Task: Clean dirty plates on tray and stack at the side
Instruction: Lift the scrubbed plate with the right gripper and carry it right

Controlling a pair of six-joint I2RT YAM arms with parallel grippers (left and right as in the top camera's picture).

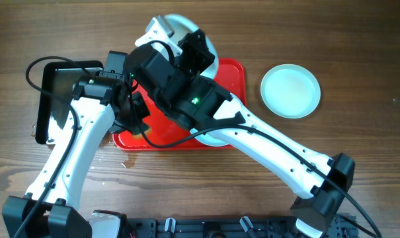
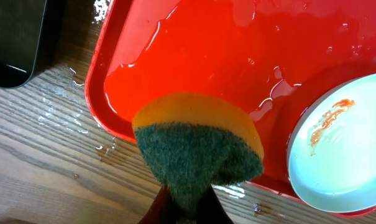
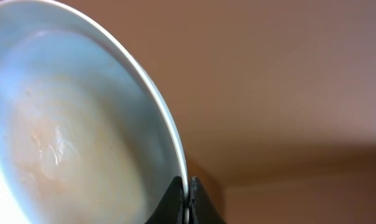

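Observation:
The red tray (image 1: 230,71) lies mid-table, wet in the left wrist view (image 2: 206,50). My left gripper (image 2: 188,214) is shut on a yellow and green sponge (image 2: 197,146) over the tray's near edge; overhead it (image 1: 137,116) is at the tray's left end. A plate with a reddish-brown smear (image 2: 343,155) lies on the tray, mostly hidden under my right arm overhead (image 1: 213,140). My right gripper (image 3: 189,194) is shut on the rim of a second plate (image 3: 69,124), held tilted above the tray's far edge (image 1: 178,24). A third plate (image 1: 291,90) lies on the table right of the tray.
A black metal tray (image 1: 61,86) stands left of the red tray, its corner showing in the left wrist view (image 2: 13,43). Water drops lie on the wooden table (image 2: 57,162) by the red tray's edge.

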